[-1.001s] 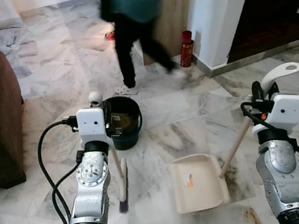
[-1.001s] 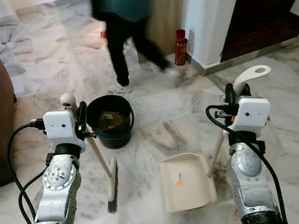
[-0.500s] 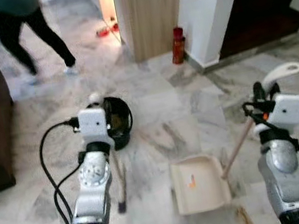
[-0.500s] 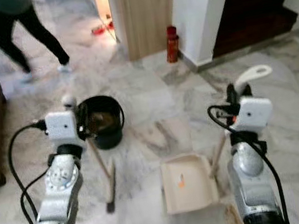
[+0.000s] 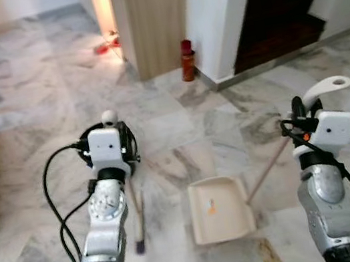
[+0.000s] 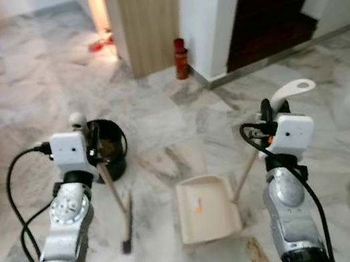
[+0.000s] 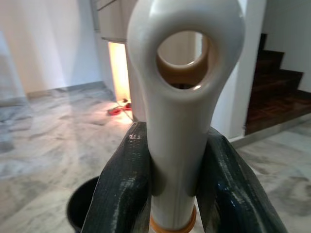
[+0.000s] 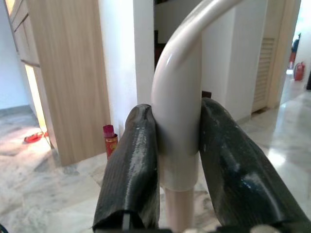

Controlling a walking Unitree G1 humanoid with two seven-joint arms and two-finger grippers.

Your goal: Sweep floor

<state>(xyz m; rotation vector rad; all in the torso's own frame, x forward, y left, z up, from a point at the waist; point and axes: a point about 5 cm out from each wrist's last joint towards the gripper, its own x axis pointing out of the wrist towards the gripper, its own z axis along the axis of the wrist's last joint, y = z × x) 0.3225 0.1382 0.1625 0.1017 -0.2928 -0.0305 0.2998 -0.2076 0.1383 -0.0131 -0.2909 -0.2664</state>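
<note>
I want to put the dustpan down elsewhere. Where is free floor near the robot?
Bare floor lies between the dustpan and the red bottle, and right of the right gripper. It is crowded between bucket and broom by the left gripper.

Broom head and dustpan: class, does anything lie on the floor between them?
Nothing visible does. The broom, held in the left hand, and the dustpan, held in the right hand, have bare marble floor between them.
</note>
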